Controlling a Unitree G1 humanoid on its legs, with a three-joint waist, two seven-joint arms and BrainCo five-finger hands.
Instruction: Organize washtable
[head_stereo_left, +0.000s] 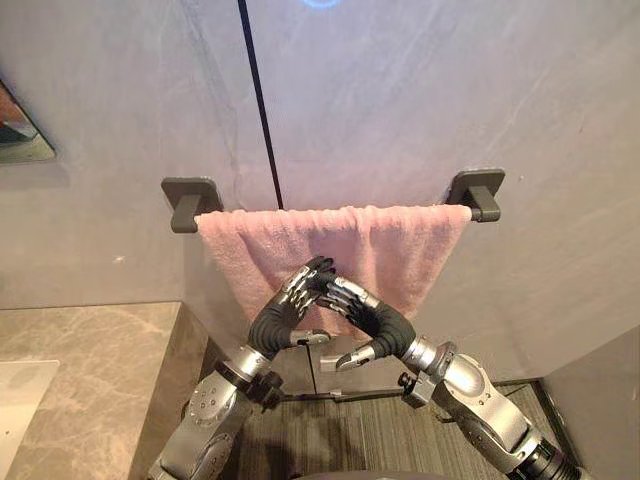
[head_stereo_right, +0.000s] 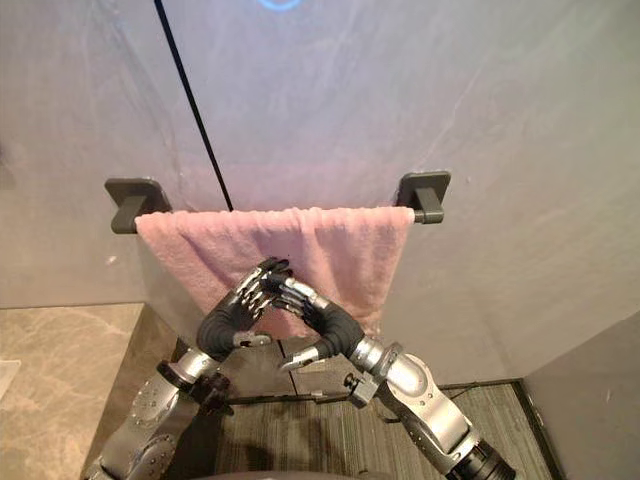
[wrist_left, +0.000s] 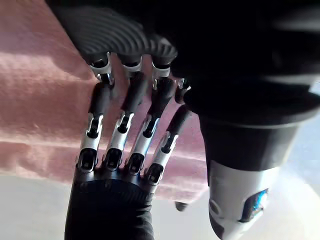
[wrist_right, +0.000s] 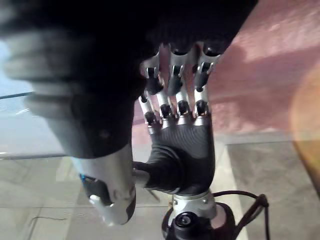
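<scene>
A pink towel (head_stereo_left: 400, 250) hangs over a bar between two dark wall brackets (head_stereo_left: 190, 202) (head_stereo_left: 478, 192), spread along its whole length. Its lower edge slants in toward the middle. My left hand (head_stereo_left: 278, 315) rises from the lower left and my right hand (head_stereo_left: 385, 320) from the lower right. They meet fingertip to fingertip against the towel's lower middle. Both thumbs stick out below, clear of the cloth. In the left wrist view the left hand (wrist_left: 125, 35) faces the right hand (wrist_left: 110, 205) over the towel (wrist_left: 40, 90). Neither hand holds any cloth.
A marble countertop (head_stereo_left: 90, 370) lies at the lower left, with a white basin edge (head_stereo_left: 18, 400) at its near corner. A mirror corner (head_stereo_left: 20, 135) shows on the left wall. Grey striped floor (head_stereo_left: 370, 430) lies under the towel, and another wall (head_stereo_left: 600, 400) closes the right.
</scene>
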